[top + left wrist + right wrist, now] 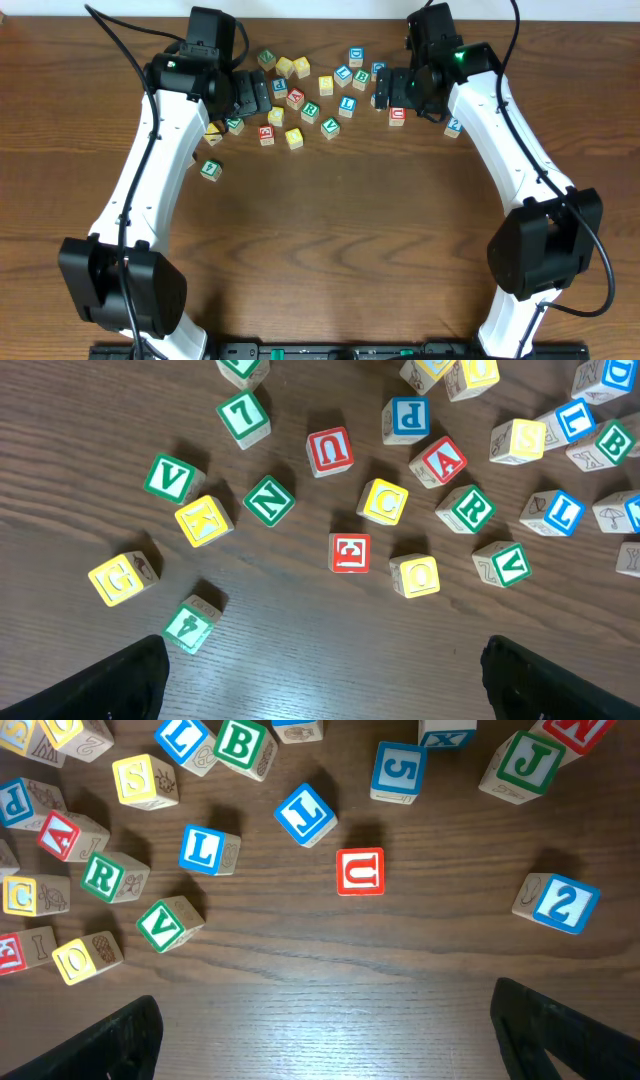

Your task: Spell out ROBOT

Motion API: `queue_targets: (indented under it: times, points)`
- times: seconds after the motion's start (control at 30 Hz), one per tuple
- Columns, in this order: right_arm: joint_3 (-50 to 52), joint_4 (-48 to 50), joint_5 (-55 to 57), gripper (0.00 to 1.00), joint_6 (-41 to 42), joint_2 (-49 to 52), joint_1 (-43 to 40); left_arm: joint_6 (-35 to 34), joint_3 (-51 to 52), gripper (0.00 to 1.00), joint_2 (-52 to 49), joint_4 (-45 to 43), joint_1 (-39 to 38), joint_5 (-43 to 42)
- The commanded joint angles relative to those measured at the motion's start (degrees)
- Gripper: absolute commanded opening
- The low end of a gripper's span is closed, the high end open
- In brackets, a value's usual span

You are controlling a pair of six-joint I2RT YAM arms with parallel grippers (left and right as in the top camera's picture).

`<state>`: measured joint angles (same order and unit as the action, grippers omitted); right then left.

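Observation:
Wooden letter blocks lie scattered at the back of the table. A green R block (311, 110) shows in the left wrist view (472, 508) and the right wrist view (102, 877). A yellow O block (415, 575) lies near it (78, 958). A green B block (240, 742) lies further back (612, 442). I cannot make out a T. My left gripper (250, 95) is open and empty (325, 680) above the left of the pile. My right gripper (385, 88) is open and empty (325, 1040) at the right of the pile.
A red U block (360, 872) and a blue 2 block (560, 903) lie under the right arm. A green 4 block (210, 169) sits alone at the left, close to my left finger (190, 625). Bare wooden table (340, 230) fills the front.

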<state>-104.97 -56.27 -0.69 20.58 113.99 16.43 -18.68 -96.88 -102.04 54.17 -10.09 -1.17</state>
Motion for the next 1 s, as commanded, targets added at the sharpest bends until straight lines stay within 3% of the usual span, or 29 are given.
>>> queue_targets:
  times: [0.0,0.97]
  points:
    - [-1.1,-0.1,-0.3,0.99,0.4,0.3,0.5,-0.7,-0.8,0.98,-0.9,0.2,0.0,0.2]
    - [-1.1,-0.1,-0.3,0.99,0.4,0.3,0.5,-1.6,-0.3,0.98,-4.5,-0.9,-3.4,0.2]
